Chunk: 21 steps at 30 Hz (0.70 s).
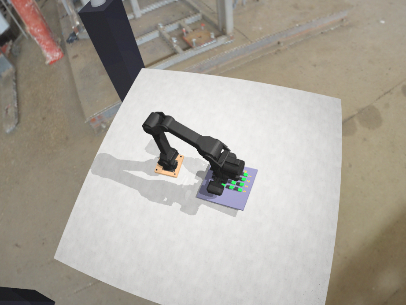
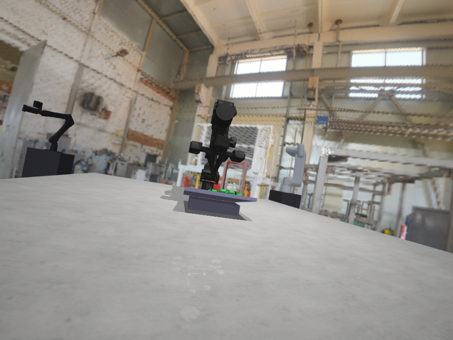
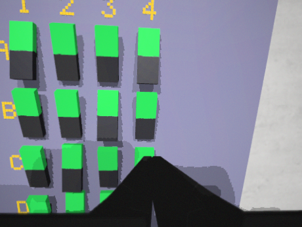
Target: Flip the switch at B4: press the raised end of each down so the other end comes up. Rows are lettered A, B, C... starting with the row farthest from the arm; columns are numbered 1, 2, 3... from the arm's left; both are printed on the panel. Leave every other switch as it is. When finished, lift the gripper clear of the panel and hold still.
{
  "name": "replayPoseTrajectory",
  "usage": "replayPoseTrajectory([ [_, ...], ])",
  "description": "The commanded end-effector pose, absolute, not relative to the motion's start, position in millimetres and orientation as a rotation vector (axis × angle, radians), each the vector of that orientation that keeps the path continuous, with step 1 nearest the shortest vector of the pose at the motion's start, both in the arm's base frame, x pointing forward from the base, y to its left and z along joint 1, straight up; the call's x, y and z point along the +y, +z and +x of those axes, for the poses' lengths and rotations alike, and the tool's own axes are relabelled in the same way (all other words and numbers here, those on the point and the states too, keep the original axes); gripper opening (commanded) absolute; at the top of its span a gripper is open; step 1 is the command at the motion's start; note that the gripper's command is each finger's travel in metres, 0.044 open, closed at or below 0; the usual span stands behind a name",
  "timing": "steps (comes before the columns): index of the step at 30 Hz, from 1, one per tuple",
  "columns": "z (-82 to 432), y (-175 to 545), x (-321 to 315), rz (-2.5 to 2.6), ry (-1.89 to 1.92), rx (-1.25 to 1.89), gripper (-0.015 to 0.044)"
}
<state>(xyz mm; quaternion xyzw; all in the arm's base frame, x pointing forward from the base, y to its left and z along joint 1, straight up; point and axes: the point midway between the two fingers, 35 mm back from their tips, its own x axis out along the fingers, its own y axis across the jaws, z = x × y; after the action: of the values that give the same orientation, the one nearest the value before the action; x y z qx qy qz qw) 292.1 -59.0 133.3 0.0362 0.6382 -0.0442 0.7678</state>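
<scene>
The purple panel [image 1: 229,200] [image 2: 219,196] [image 3: 203,98] carries rows of green-and-black switches. In the wrist view, switch B4 [image 3: 146,113] [image 1: 231,187] appears to have its far, green end raised and its near, black end down. Switches A4 [image 3: 148,54] and B3 [image 3: 107,113] beside it appear to have the near, black end raised. My gripper [image 3: 151,165] [image 2: 214,173] is shut and empty. The exterior view shows its tips down at the panel, with no clear gap. In the wrist view the tips cover the near part of switch C4 [image 3: 143,153]; most of row D is hidden or out of frame.
The arm stands on an orange base plate [image 1: 179,164] on the pale table [image 1: 278,137]. Column numbers are printed beyond row A, and row letters at the left. The arm's shadow falls over part of the panel's near side.
</scene>
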Motion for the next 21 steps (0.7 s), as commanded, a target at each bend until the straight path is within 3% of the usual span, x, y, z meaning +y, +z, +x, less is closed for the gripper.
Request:
replayPoseTrajectory([
  [1,289.6,151.2,-58.2,0.077,-0.091,1.379,0.0],
  [8,282.1,155.9,-18.4,0.08,-0.089,1.379,0.0],
  [21,282.1,155.9,-18.4,0.08,-0.089,1.379,0.0],
])
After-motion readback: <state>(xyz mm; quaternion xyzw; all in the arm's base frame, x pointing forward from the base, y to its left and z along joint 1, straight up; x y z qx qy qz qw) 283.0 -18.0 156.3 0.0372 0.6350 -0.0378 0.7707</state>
